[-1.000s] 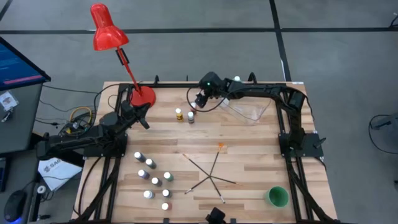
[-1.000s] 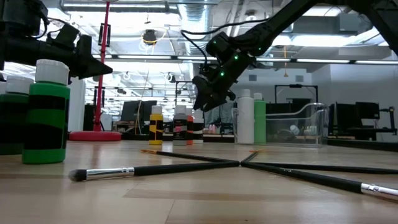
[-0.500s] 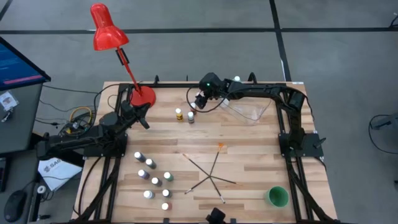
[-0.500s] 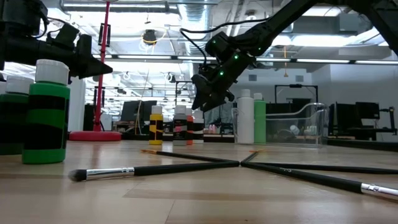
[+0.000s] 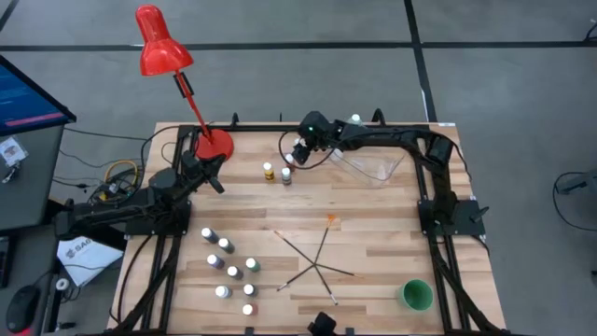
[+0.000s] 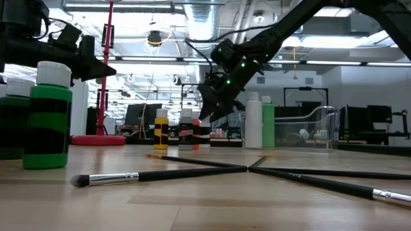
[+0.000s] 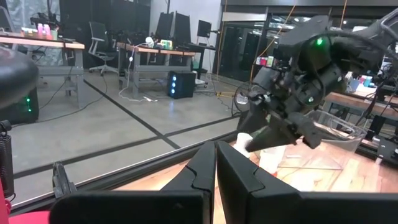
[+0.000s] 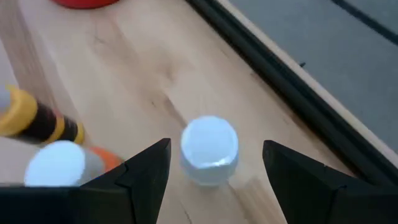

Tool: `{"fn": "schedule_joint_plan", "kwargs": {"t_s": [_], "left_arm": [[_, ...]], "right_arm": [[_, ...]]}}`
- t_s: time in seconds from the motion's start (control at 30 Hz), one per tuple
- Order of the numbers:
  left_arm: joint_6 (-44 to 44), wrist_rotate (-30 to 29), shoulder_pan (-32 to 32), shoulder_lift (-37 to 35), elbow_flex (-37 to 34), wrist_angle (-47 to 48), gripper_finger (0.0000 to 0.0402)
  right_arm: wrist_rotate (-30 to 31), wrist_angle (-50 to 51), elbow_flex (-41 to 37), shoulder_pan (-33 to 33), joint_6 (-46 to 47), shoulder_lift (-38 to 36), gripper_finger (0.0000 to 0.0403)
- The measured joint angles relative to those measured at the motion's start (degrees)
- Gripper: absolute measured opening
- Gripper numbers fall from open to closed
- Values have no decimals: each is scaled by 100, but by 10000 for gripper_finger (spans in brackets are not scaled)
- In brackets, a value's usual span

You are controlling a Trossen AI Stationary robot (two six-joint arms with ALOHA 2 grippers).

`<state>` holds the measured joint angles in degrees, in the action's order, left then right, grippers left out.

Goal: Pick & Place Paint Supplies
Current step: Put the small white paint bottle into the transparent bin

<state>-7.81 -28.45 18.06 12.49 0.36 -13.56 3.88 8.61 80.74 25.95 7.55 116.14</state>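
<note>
My right gripper hangs open, slanting down, over the table's far middle. A tiny white-capped paint bottle stands upright on the wood between its two fingers, clear of both. Beside it stand a yellow bottle and an orange one. Several more tiny bottles stand at the near left, and several thin paintbrushes lie crossed at the near middle. A taller white bottle and a green one stand at the far side. My left gripper waits shut and level at the far left.
A clear plastic tub sits at the far right beside my right arm. A green cup stands at the near right corner. A red lamp's base rests at the far left, close to my left gripper.
</note>
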Motion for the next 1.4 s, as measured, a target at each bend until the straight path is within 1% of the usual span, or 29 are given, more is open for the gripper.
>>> {"fn": "schedule_joint_plan", "kwargs": {"t_s": [0.13, 0.27, 0.6, 0.83, 1.17, 1.3, 1.4], "left_arm": [[0, 2, 0, 1, 0, -31, 8], [0, 2, 0, 3, 0, -38, 8], [0, 0, 0, 3, 0, -73, 8], [0, 2, 0, 3, 0, -76, 8], [0, 2, 0, 3, 0, -94, 8], [0, 1, 0, 3, 0, -101, 8], [0, 1, 0, 3, 0, -108, 8]], "right_arm": [[-2, 12, 3, -10, 3, 157, 250], [0, -132, 20, -10, 2, 112, 248], [0, -112, 16, -6, -42, 72, 233], [8, -148, 25, -43, -118, -27, 203], [26, 128, 18, -43, -151, -114, 164], [24, 186, 18, -43, -151, -112, 162], [22, 171, 18, -22, -149, -112, 169]]}}
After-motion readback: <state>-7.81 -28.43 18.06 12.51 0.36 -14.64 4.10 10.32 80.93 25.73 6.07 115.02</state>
